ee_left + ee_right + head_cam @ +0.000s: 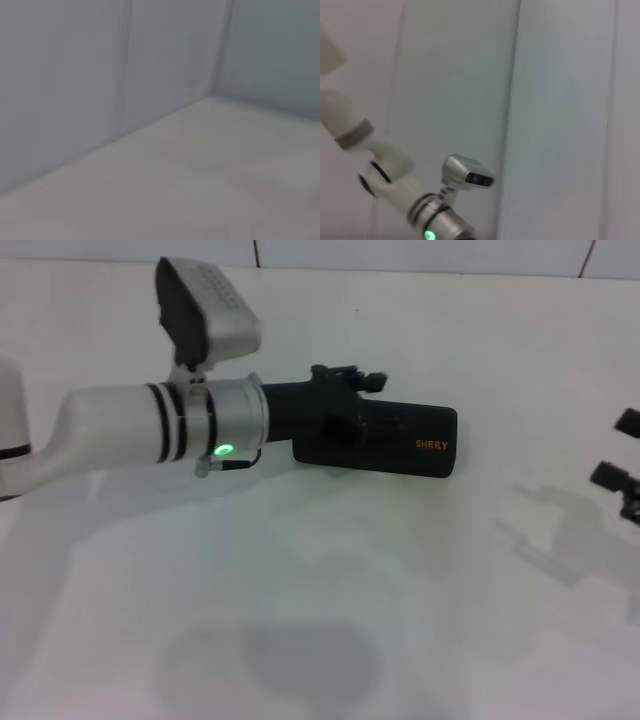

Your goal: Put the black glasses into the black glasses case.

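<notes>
From my head camera, my left arm reaches across the white table (pixel 330 570) from the left, a green light glowing on its wrist. My left gripper (pixel 345 390) sits over the left part of the black glasses case (pixel 400 440), overlapping it; black on black, so I cannot tell how wide those fingers stand or whether they grip anything. The case lies closed on the table, long side across, with its orange lettering facing me. The black glasses are nowhere I can make out; they may be inside the case or hidden behind my arm. My right gripper (pixel 622 480) is cut off at the right edge, well apart from the case, with only dark finger parts showing, so I cannot tell their spread either.

From my left wrist, I see only blurred pale wall and table surface; no fingers, no case.

From my right wrist, I see pale wall panels and, farther off, my left arm (pixel 395 175) with its camera housing and green light. My own right fingers do not show.
</notes>
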Robot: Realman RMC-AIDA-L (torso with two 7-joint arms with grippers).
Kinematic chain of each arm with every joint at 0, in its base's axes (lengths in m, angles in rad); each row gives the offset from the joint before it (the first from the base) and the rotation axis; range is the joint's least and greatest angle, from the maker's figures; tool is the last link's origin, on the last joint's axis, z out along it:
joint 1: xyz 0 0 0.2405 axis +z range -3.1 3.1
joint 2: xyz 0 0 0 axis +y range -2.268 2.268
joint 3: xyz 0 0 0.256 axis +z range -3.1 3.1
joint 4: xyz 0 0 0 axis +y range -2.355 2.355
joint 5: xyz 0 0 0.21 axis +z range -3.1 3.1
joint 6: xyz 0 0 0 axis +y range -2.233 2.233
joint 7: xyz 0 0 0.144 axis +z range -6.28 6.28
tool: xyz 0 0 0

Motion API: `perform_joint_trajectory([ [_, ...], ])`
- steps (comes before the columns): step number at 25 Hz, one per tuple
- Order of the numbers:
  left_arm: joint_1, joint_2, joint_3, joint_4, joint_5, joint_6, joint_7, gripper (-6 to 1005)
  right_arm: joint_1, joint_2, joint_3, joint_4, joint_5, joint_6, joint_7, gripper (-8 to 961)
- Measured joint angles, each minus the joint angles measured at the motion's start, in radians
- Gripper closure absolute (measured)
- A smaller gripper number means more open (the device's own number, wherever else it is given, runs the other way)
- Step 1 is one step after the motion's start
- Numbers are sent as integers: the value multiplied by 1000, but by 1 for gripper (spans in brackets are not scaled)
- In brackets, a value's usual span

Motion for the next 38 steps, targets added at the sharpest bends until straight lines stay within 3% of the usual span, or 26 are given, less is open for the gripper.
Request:
perform_joint_trajectory([
  [1,0,0,0,0,0,0,0,296,8,0,-13,1,0,-17,12,463],
  [2,16,13,2,-29,-7,175,47,296,26,1,-44,2,0,-48,41,463],
  [7,72,53,3,-117,-1,633,138,295,88,-1,-127,-7,0,-87,135,394],
  [10,126,75,3,-137,-3,765,172,295,123,-4,-150,-10,-3,-82,181,352],
  [15,192,95,2,-142,23,810,192,248,163,0,-154,-7,-43,-64,188,279],
  [19,213,84,2,-178,41,815,205,167,188,2,-166,16,-62,-42,187,205],
  [24,214,79,2,-187,52,819,222,114,197,8,-178,25,-64,-5,180,203],
  [38,215,77,2,-189,48,819,230,114,201,13,-219,53,-55,17,140,205],
])
